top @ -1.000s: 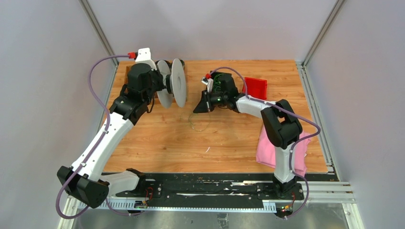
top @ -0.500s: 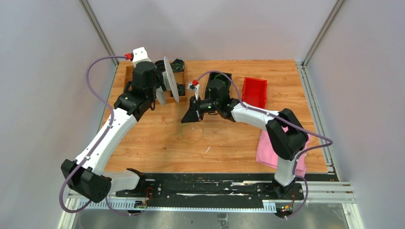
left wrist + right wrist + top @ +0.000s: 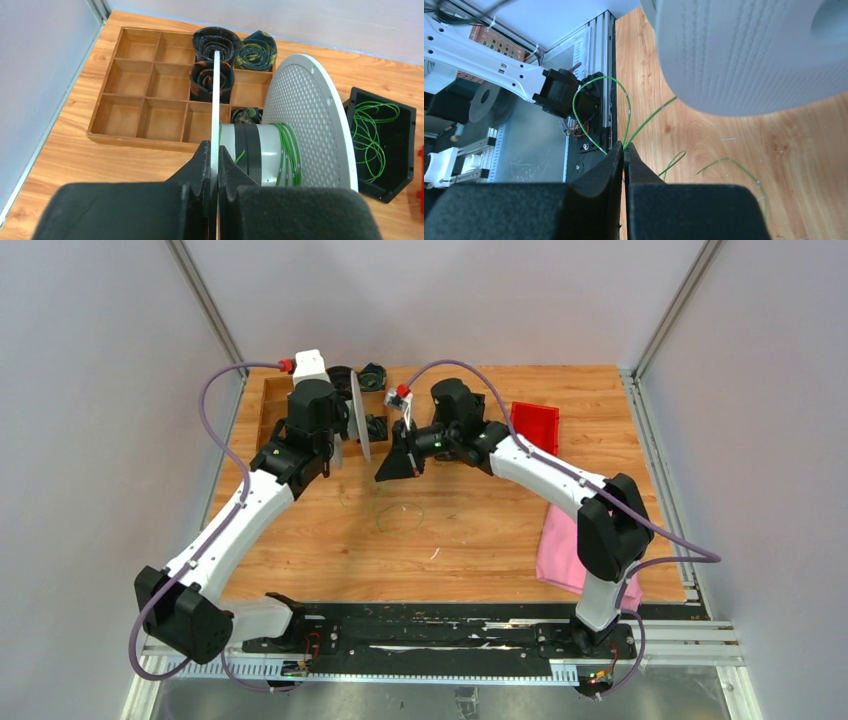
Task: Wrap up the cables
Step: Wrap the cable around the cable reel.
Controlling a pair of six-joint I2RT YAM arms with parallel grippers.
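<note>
My left gripper is shut on the near thin flange of the grey spool, holding it on edge above the table; the spool also shows in the top view. A few turns of green cable lie round its core. My right gripper is shut on a thin green cable that runs up towards the spool's flange just above it. A loose loop of cable lies on the table below. More green cable curls in a black tray.
A wooden compartment box at the back left holds dark rolled-up cloths. A red bin stands at the back right and a pink cloth lies at the right front.
The right arm moved up and a little left. The spool has turned edge-on and the right gripper has come close beside it. The loose loop has shifted a little left.
</note>
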